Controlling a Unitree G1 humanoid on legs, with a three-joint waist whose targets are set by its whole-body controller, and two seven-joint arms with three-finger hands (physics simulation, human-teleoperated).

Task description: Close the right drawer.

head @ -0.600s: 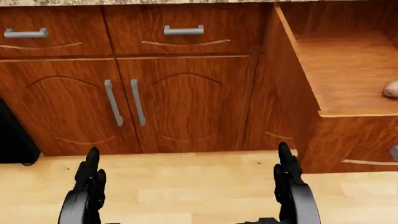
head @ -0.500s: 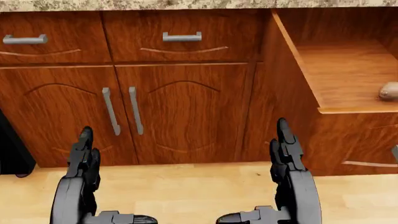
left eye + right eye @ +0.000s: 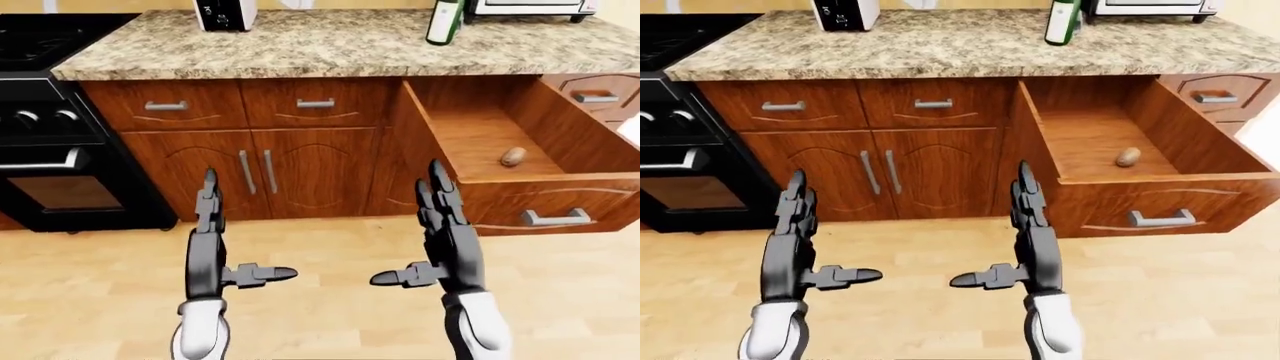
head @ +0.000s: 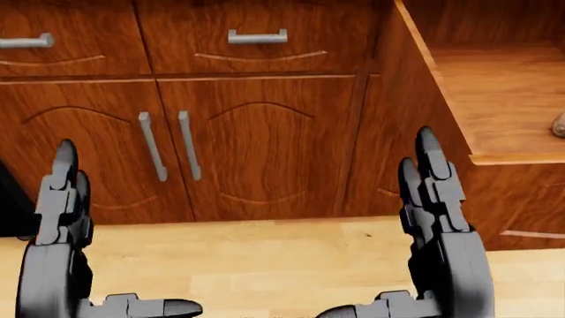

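The right drawer (image 3: 530, 206) stands pulled far out of the wooden cabinets, at the right of both eye views, with a grey handle (image 3: 555, 218) on its face. A small brown potato-like lump (image 3: 513, 156) lies inside it. My right hand (image 3: 440, 225) is raised with fingers straight and thumb out, open, just left of the drawer's near corner and apart from it. My left hand (image 3: 212, 225) is raised the same way, open and holding nothing, before the double cabinet doors (image 3: 258, 171).
A black oven (image 3: 50, 150) stands at the left. On the granite counter (image 3: 330, 45) are a green bottle (image 3: 443, 21) and a white appliance (image 3: 224, 13). Two shut drawers (image 3: 240, 105) sit above the doors. Wooden floor (image 3: 320, 300) spreads below.
Both hands have risen higher and come closer in the head view. The camera has shifted, with the cabinets sliding and growing in the picture. The drawer stays out.
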